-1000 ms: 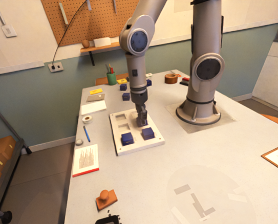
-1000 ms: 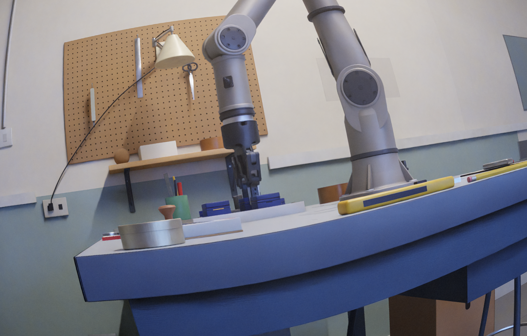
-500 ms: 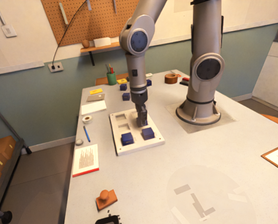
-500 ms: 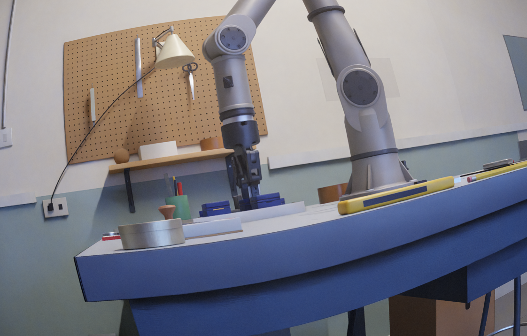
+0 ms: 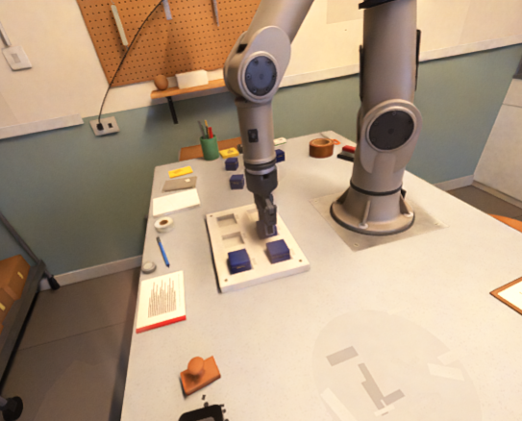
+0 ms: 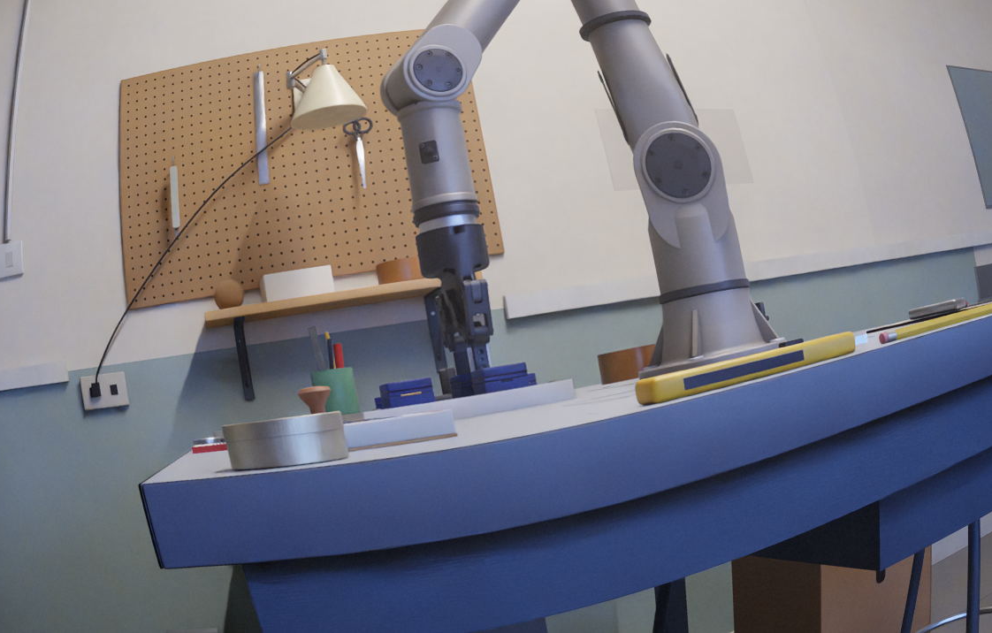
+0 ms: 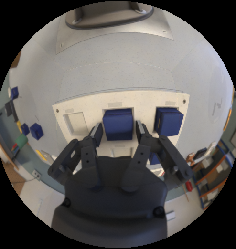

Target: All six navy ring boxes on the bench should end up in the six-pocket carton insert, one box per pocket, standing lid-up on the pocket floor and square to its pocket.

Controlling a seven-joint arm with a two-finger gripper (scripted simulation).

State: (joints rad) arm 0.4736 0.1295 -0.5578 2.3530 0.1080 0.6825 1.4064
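Observation:
A navy ring box sits in the middle pocket of the white carton insert on the side nearer the robot base, and my gripper stands open around it, holding nothing. Two more boxes sit in the two near-end pockets. The other pockets are empty. Three navy boxes stand loose on the bench beyond the insert's far end. In the side camera my fingers hide most of the box between them.
The robot base stands right of the insert. A green pen cup, yellow pads, a tape roll, paper sheets, a blue pen and a small tape roll lie around the far and left bench edges.

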